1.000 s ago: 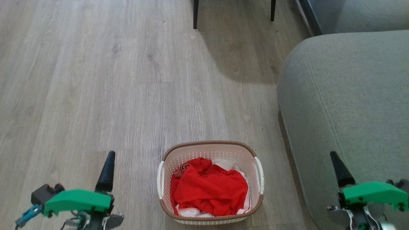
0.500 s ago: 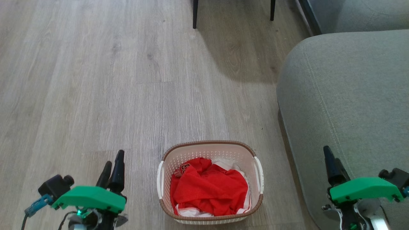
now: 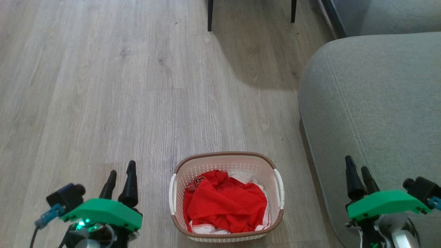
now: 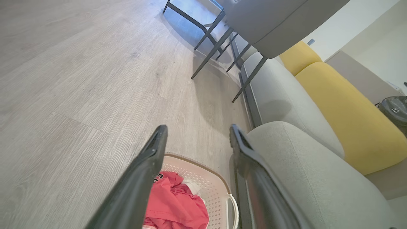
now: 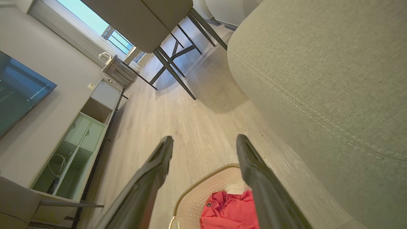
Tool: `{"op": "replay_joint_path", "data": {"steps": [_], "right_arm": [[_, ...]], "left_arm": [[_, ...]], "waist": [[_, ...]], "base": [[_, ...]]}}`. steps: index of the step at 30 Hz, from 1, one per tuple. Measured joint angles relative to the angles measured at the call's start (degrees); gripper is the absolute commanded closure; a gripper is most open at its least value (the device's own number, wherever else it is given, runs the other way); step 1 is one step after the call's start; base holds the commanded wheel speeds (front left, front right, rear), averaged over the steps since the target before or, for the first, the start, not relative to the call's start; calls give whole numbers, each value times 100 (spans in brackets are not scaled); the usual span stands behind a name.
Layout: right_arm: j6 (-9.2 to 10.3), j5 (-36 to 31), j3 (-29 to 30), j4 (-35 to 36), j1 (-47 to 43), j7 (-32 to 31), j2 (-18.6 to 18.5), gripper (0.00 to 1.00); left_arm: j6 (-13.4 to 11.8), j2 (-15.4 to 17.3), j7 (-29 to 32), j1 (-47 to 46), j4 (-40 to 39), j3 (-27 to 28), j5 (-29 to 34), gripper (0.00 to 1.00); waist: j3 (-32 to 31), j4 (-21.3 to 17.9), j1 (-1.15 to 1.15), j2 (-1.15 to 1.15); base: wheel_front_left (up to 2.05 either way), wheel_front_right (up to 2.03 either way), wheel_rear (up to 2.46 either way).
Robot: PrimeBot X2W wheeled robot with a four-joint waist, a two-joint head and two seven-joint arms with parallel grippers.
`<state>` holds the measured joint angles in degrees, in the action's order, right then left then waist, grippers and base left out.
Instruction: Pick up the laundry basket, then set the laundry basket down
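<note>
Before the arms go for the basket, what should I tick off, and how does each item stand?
1. Open left gripper: ok, fingers apart.
2. Open right gripper: ok, fingers apart.
3. Upright laundry basket on the floor, touched by nothing: ok.
4. Free side handles: ok; the red garment lies inside, below the rim.
5. Grippers at the handles: not ok; each stands off to its own side of the basket.
6. Room for the right gripper between basket and sofa: cannot tell; the sofa is close beside the basket.
</note>
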<state>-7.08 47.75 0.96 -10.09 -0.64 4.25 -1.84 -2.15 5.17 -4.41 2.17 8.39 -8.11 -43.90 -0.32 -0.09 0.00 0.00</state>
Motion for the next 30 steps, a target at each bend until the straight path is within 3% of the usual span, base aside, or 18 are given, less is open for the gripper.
{"op": "replay_joint_path", "data": {"steps": [30], "right_arm": [[0, -2070, -285, 209, -69, 503, -13, 0]], "left_arm": [[-568, 229, -482, 20, -397, -612, 2045, 0]], "waist": [[24, -7, 0, 0]], "base": [[0, 0, 0]]}}
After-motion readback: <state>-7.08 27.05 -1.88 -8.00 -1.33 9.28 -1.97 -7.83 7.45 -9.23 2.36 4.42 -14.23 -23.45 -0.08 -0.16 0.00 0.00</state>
